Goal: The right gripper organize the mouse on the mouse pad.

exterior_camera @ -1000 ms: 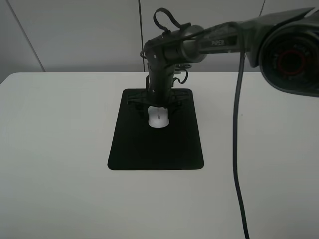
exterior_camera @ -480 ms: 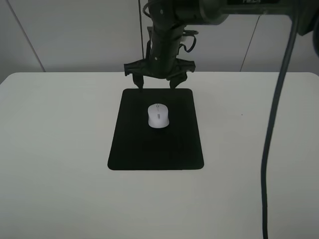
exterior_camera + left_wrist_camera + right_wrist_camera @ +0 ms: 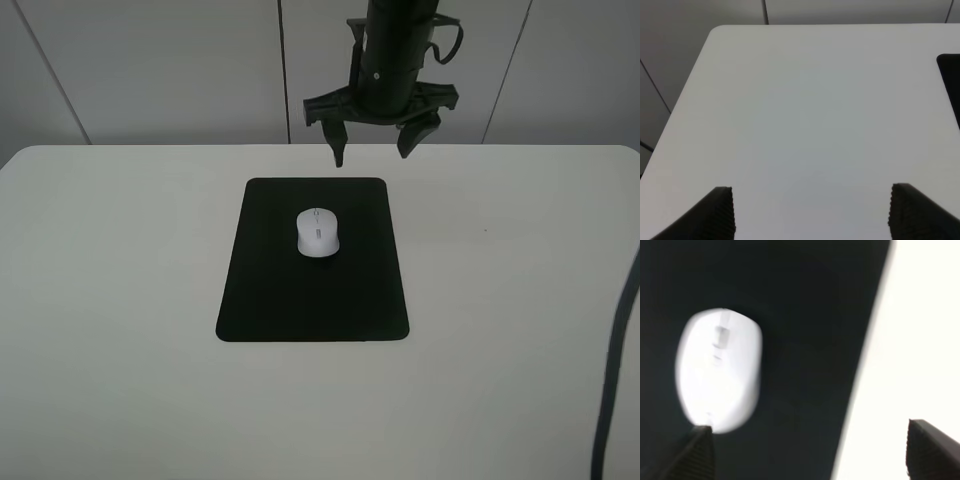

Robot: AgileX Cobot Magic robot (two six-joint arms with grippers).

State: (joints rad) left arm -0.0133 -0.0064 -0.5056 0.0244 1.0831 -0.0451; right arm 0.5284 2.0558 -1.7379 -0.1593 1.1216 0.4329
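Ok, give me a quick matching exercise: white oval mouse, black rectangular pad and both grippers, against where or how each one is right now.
1. small white oval mouse
2. flat black rectangular mouse pad
3. right gripper, a black claw
4. left gripper, dark and ridged

A. open, up above the mouse
B. lying flat on the white table
C. shut, over table off to the pad's side
D. resting on the pad

Pairs: 1-D, 2-B, 3-A, 4-C.

The white mouse point(image 3: 318, 233) is seen lying on the upper half of the black mouse pad point(image 3: 300, 300), mid-frame; the right gripper point(image 3: 372, 155) is held splayed at top centre.
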